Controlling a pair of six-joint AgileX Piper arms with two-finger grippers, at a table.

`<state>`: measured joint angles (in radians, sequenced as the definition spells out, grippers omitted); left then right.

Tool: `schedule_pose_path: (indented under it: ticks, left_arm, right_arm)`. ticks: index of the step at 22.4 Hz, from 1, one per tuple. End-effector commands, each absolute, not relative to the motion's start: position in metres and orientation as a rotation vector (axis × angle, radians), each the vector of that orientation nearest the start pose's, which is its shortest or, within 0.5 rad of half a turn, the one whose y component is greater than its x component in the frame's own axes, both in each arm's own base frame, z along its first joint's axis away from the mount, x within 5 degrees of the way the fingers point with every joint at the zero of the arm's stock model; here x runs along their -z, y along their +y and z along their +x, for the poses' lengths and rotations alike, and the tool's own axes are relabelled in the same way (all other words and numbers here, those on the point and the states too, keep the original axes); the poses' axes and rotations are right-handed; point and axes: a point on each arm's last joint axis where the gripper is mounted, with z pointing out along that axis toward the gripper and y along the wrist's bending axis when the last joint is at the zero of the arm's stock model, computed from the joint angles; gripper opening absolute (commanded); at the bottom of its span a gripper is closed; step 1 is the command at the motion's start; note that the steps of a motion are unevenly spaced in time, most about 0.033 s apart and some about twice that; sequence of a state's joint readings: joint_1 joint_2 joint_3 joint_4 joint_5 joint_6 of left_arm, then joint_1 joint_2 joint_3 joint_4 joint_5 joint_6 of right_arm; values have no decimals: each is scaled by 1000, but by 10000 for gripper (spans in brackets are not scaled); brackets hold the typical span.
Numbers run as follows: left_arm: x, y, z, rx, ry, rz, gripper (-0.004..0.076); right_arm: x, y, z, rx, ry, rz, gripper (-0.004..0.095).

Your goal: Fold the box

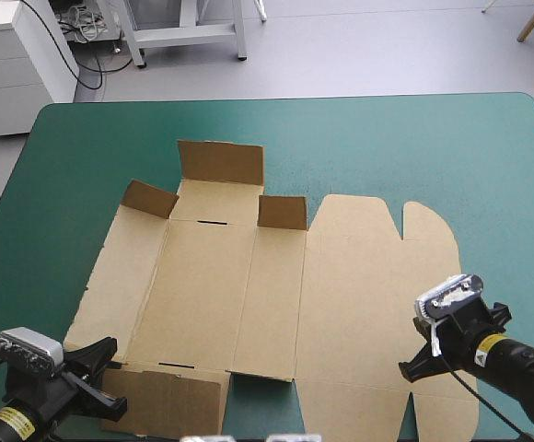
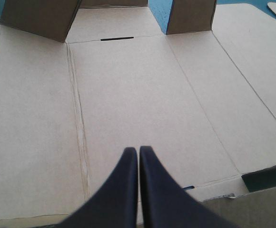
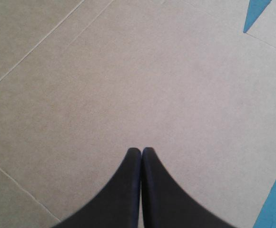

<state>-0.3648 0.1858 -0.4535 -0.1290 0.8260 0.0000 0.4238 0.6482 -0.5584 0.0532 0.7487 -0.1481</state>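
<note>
Your left gripper hangs with its black fingers pressed together, holding nothing, low over the near left part of the box. The box lies as a cut brown sheet, almost wholly flat, in the middle of the teal-green table. If you push a wall up from here with closed fingers, the loose sheet will likely slide across the cover instead of bending at its crease, since nothing pins it down. Along the far edge, three flaps stand up: the left flap, the far flap and the middle flap. They look only half raised, so a nudge to the sheet may drop them flat again, or they may miss the slot when you tuck. Farther right, the wide lid panel lies flat under your right gripper, also closed on nothing. If it presses down off a crease it may dent the board, and if it drags it may turn the whole sheet. As for writing, the board shows no print, brand or label in any view. A yellow sticker sits on the left wrist and on the right wrist, with marks too small to read.
</note>
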Motion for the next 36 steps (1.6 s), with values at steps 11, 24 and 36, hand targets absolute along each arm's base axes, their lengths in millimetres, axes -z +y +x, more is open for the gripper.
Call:
schedule_pose_path:
  ticks: [11,24,36]
  left_arm:
    - [-292,-24,35,426,1956,312,440]
    - [-325,-22,50,269,1995,387,440]
    - [-354,-67,174,117,2572,526,440]
  right_arm:
    - [-282,34,68,-254,2004,-509,-20]
    - [-282,33,68,-255,2001,-508,-20]
    - [-282,33,68,-255,2001,-508,-20]
